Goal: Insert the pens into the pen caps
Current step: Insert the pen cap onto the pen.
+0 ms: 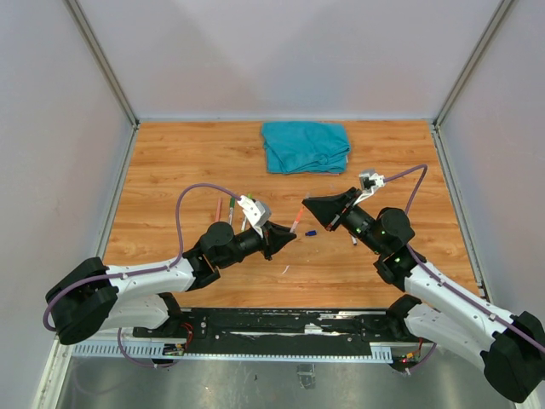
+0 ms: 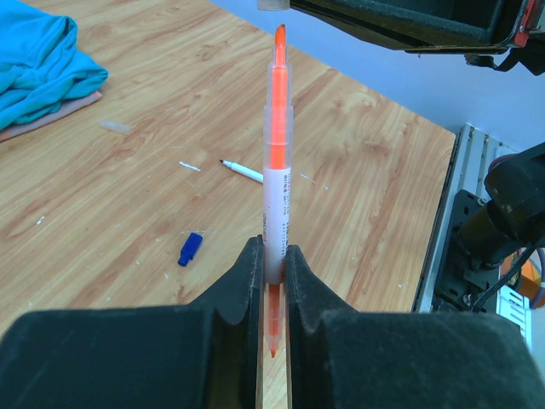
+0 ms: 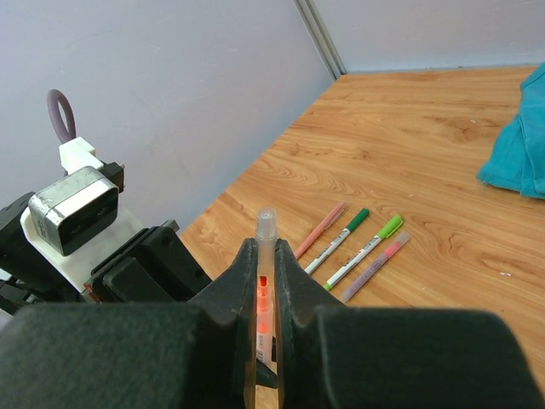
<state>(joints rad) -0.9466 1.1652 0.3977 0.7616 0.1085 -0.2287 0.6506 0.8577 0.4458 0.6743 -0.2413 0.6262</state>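
Note:
My left gripper is shut on an orange pen with a pale barrel. The pen points up toward my right gripper. The right gripper is shut on a clear pen cap, whose edge shows at the top of the left wrist view. The orange tip sits just at the cap's open end, seen between the right jaws. In the top view the pen bridges the two grippers above the table.
A blue cap and a thin white pen lie on the wood. Several capped pens, pink, green, lime and purple, lie side by side. A teal cloth lies at the back.

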